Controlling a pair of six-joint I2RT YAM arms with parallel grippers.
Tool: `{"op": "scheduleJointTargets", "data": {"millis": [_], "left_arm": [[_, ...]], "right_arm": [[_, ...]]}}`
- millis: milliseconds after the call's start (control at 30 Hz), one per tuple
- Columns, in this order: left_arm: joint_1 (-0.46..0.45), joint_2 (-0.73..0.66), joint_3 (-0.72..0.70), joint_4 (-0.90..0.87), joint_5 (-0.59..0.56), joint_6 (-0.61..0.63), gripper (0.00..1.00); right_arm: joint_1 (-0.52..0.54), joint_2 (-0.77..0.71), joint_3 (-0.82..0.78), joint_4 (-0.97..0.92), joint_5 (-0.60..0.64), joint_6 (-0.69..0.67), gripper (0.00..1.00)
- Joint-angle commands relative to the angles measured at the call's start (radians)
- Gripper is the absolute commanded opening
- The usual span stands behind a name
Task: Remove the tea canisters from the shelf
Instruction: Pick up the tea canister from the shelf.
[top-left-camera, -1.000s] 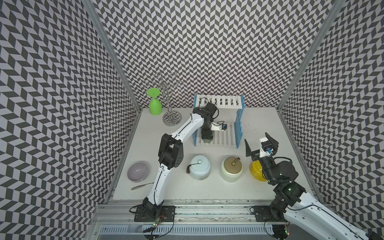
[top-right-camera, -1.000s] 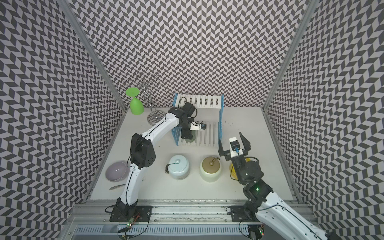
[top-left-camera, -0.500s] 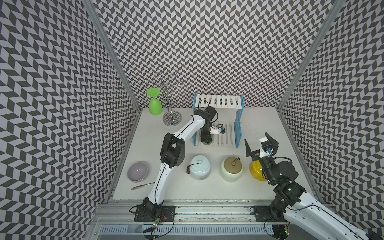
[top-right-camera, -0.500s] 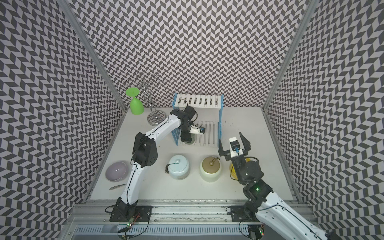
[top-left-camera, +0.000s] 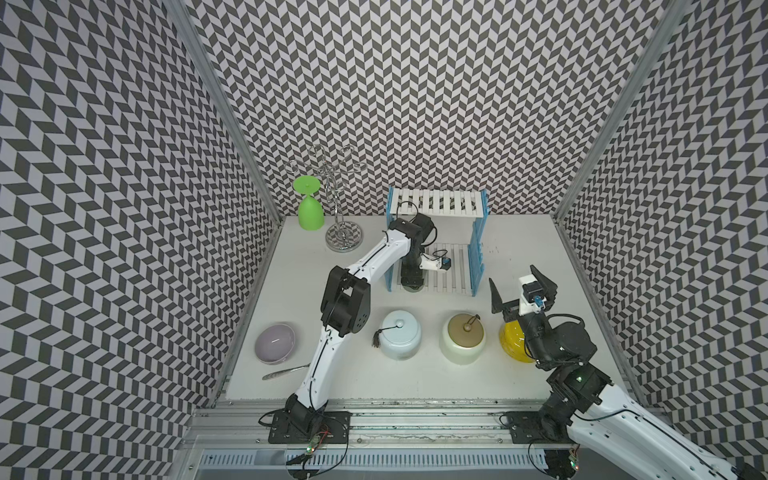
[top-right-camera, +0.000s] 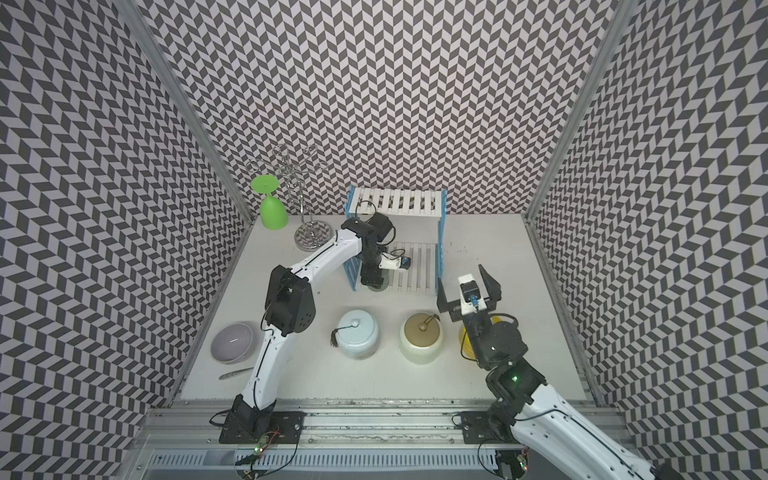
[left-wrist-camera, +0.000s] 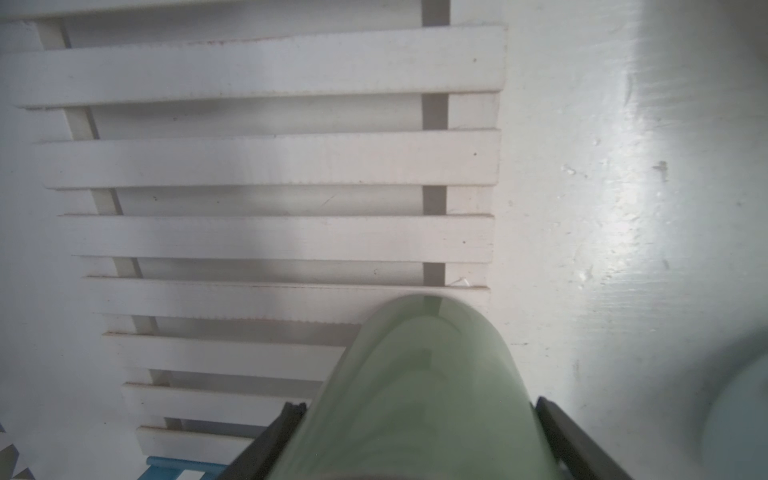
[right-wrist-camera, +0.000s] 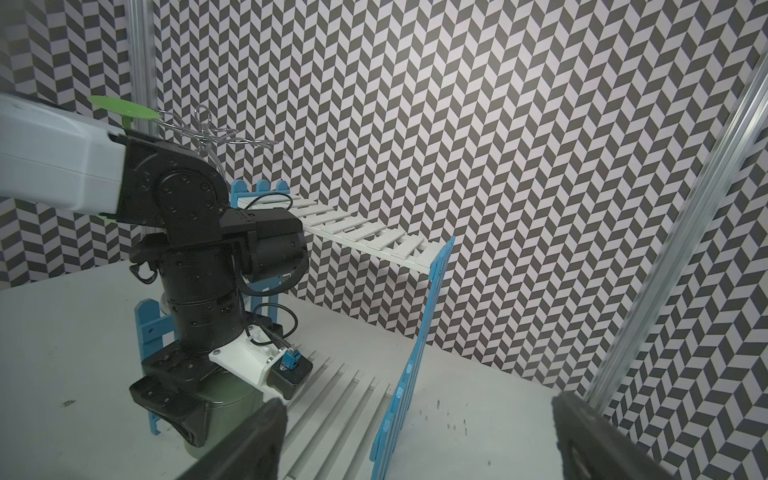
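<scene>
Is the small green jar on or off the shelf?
On it: the sage green canister stands on the shelf, at its lower front edge, inside the left gripper.

Sage canister (left-wrist-camera: 424, 395) seemingly on lower shelf (top-left-camera: 440, 203) tier — blue (top-left-camera: 400, 338), cream (top-left-camera: 461, 353), yellow (top-left-camera: 512, 345) off.

No text, label, brand, number or sign can be read in any view.
</scene>
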Motion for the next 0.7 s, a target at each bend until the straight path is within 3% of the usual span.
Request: {"op": "scheduleJointTargets", "data": {"millis": [0,400,667], "left_arm": [[-0.018,-0.122,0.052,-0.037,0.048,-0.005,0.21],[-0.024,-0.284,0.026,-0.04,0.092,-0.042,0.17],[-0.023,-0.454,-0.124,-0.012,0.096,-0.066,0.17]], "right_arm": [[-0.003,-0.014,-0.011,0.05,0.009,-0.003,1.0],[-0.003,-0.008,-0.014,0.048,0.012,-0.006,1.0],[-0.003,-0.003,-0.014,0.049,0.01,-0.007,1.0]]}}
